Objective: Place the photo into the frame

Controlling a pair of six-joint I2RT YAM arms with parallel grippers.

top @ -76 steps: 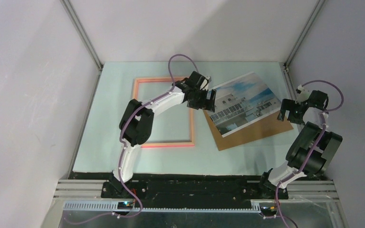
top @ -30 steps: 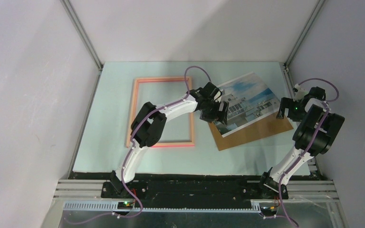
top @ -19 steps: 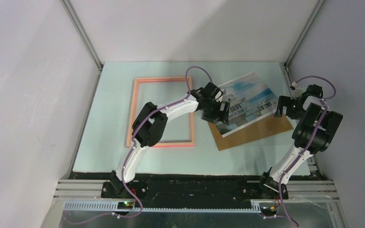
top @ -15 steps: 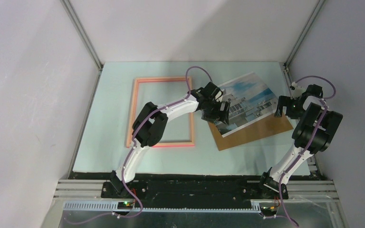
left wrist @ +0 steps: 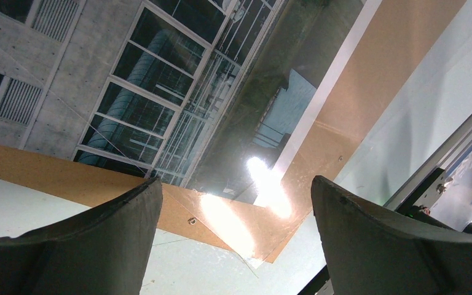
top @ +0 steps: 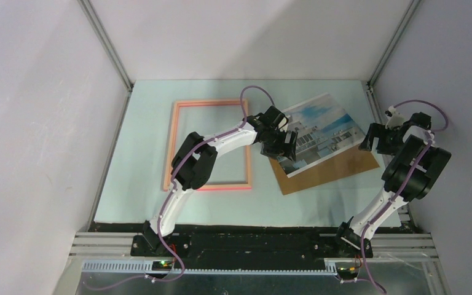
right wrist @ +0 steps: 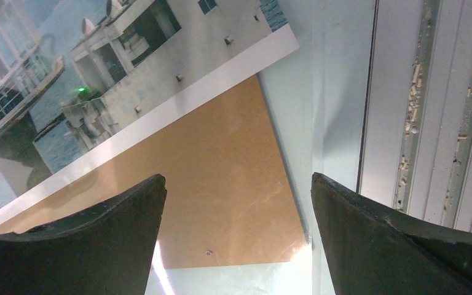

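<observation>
Seeing the frame [top: 206, 103] lying flat, unfilled, left on the tabletop [top: 141, 184]. Hovering the left claw [top: 286, 146], wide and empty, over the near-left corner of the photo [top: 322, 126], atop the brown board [top: 338, 166]. Likely needing to be pinching the print alone, sparing the board. Holding the right claw [top: 372, 138] wide, empty, over the board's right corner.

I work in a lab test cell. Plain grey panels [top: 31, 123] close in the left, back and right, aluminium profile posts [top: 106, 46] rise in the upper corners, and an aluminium rail [top: 98, 239] edges the pale green tabletop [top: 141, 153] along the bottom.
</observation>
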